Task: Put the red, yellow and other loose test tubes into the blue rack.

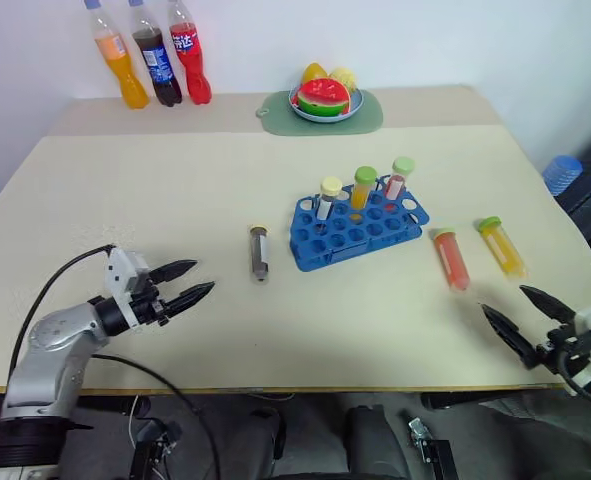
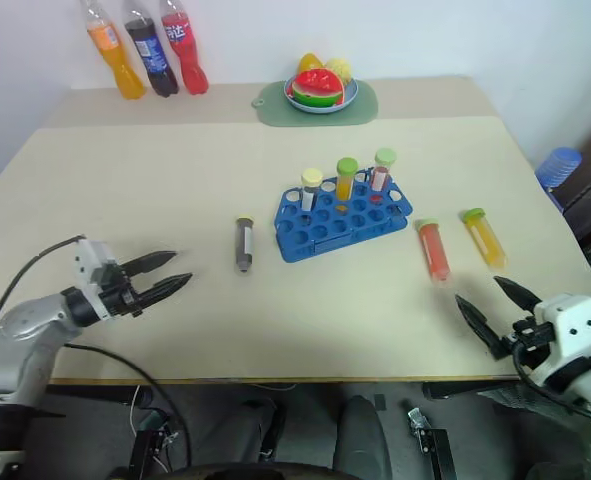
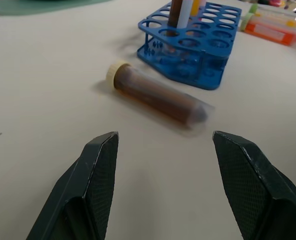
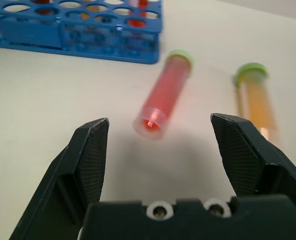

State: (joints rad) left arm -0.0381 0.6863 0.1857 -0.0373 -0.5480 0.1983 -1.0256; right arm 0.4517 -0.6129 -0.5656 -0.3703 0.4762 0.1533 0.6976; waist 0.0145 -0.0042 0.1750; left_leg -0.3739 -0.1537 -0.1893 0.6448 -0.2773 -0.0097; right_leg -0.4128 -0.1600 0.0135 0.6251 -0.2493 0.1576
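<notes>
The blue rack (image 1: 357, 229) stands mid-table with three capped tubes upright in its back holes. Left of it a dark grey test tube (image 1: 260, 252) with a cream cap lies flat on the table. Right of the rack lie the red test tube (image 1: 451, 258) and the yellow test tube (image 1: 502, 246), both green-capped. My left gripper (image 1: 187, 283) hovers open near the table's front left, pointing toward the dark tube (image 3: 158, 98). Near the front right edge my right gripper (image 1: 523, 314) is open, facing the red tube (image 4: 164, 94) and the yellow one (image 4: 255, 98), short of both.
Three soda bottles (image 1: 155, 54) stand at the far left back. A green mat with a fruit plate (image 1: 323, 102) sits at the back centre. A blue object (image 1: 563, 170) lies off the table's right side.
</notes>
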